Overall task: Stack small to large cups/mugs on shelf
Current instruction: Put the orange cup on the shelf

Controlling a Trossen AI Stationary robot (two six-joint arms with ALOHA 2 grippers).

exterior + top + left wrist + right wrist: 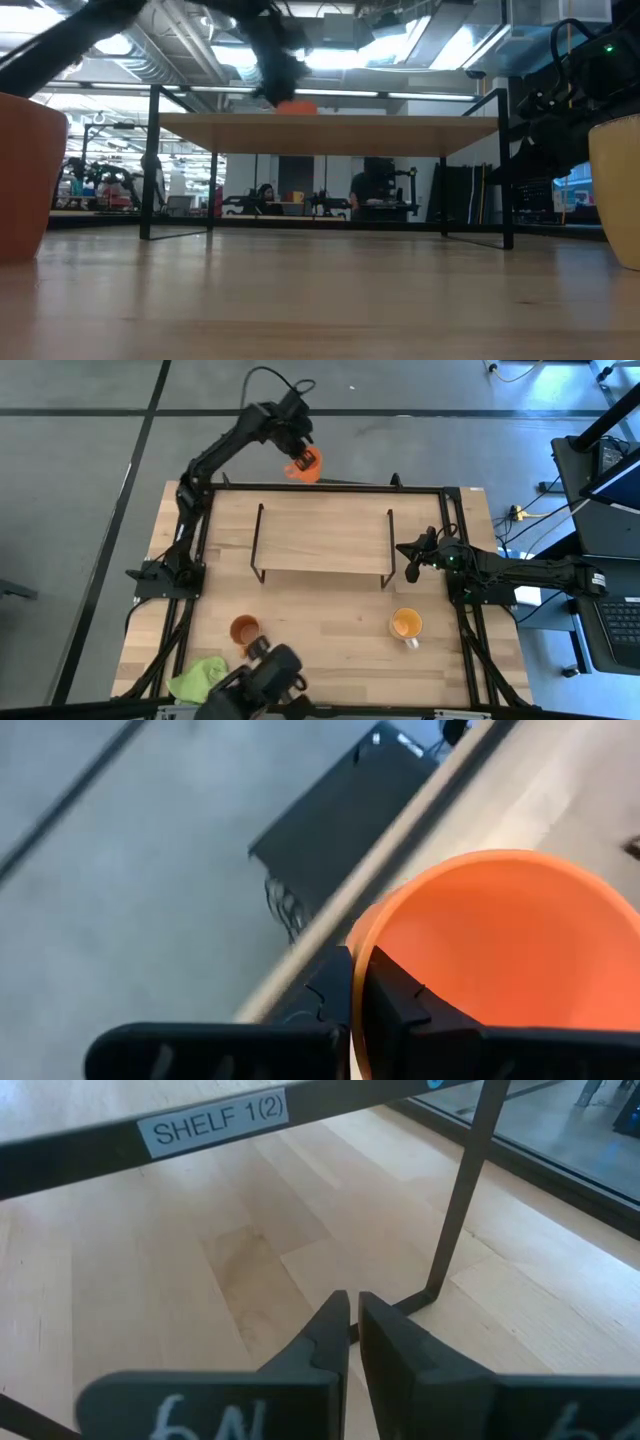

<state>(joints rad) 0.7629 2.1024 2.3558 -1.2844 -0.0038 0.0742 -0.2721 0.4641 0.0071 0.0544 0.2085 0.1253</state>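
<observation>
Beyond the shelf, the left gripper pinches the orange mug by its rim.
Carry step, seemingly; next, lower it onto the board. Right gripper, fingers together, waits nearby.

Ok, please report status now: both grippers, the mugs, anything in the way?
Left gripper shut on bright orange mug, beyond table's far edge. Right gripper shut, empty, beside light-wood shelf. Shelf top bare.

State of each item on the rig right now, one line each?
orange mug: gripped by its rim, held beyond the table's far edge
left gripper: shut on orange mug
right gripper: shut, empty, beside shelf
brown mug: upright on table
yellow mug: upright on table
green cloth: crumpled
</observation>
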